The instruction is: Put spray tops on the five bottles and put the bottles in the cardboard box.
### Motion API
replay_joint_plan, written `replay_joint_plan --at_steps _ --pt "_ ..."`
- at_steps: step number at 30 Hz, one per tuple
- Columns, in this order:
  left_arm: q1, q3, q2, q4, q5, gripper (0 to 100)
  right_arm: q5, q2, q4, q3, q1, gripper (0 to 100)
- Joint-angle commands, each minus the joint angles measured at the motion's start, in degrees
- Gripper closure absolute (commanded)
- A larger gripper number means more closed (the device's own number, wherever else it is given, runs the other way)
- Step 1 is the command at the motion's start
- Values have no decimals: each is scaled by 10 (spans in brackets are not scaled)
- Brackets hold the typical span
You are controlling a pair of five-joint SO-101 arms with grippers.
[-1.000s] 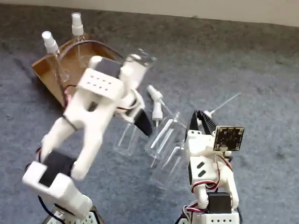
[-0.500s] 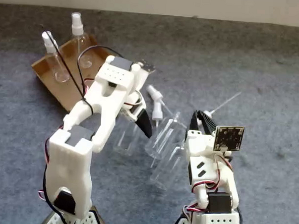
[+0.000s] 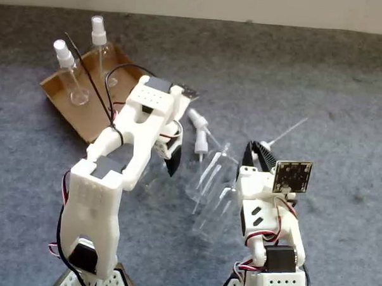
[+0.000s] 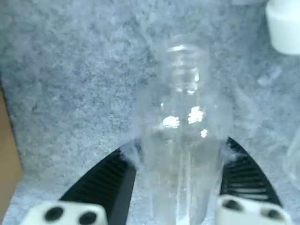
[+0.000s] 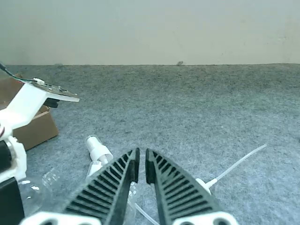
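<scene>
Since a second ago the left arm has dropped almost straight down. Its gripper (image 4: 180, 150) has come down over a bottle (image 4: 180, 108) on the grey carpet (image 3: 321, 72). The right arm has not shifted.

At far left sits the box (image 3: 65, 109). Two capped bottles (image 3: 70, 74) (image 3: 101, 53) stand upright in it, near its far side. A black cable (image 3: 87, 75) from the left arm runs across the box in front of them.

Just right of the box, the left gripper is half open and closing, one jaw on each side of the bottle and close against its walls. The bottle lies on its side with no top on. Its long axis runs along the gap between the jaws, and its threaded neck points away from the wrist camera, toward the loose tops. The left arm's body covers most of this bottle in the high view.

Right of it and a little farther off lie two loose tops (image 3: 197, 120) (image 3: 202, 143), near each other with their thin tubes trailing. Nearer the arms, two more clear bottles (image 3: 209, 172) (image 3: 216, 210) lie side by side on a slant, between the two arms.

The right gripper (image 5: 142, 157) is held above the carpet near these bottles, jaws almost together with nothing between them. Just past its tips lies a third top (image 3: 285, 132), its long tube pointing off to the far right.
</scene>
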Motion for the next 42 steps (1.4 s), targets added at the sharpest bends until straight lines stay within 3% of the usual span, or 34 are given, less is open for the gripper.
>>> replay_joint_plan --at_steps 1,12,20,34,42 --pt "12 -29 -9 10 -4 870 -3 0 -14 96 4 971" --pt "75 -30 -45 33 -4 874 -3 0 -14 96 4 971" --pt "82 -5 -204 47 -4 874 -3 0 -14 96 4 971" --pt "83 189 -511 40 -5 874 -3 0 -14 96 4 971" --pt "82 364 -667 -84 -5 874 -3 0 -14 96 4 971"
